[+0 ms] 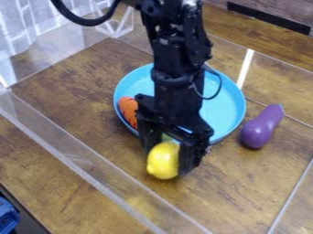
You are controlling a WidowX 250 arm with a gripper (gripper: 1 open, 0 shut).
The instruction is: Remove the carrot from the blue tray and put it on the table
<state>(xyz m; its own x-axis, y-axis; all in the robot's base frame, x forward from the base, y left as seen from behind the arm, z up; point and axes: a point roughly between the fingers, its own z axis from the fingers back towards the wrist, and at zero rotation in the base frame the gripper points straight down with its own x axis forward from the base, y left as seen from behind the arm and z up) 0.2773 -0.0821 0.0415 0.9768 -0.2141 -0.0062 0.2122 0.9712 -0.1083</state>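
Observation:
The carrot (127, 111) lies at the left inner rim of the blue tray (228, 95). Only a bit of its orange body shows beside the black arm. My gripper (175, 154) points straight down just in front of the tray's near rim, over the dark wood table (73, 82). Its jaws stand open, and the yellow lemon (163, 162) sits low between the fingers (200, 151) on the table, closer to the left one. The gripper is a short way in front and to the right of the carrot and does not touch it.
A purple eggplant (262, 126) lies on the table right of the tray. Clear acrylic walls (73, 155) run along the near and left sides. A white lattice stands beyond the far left wall.

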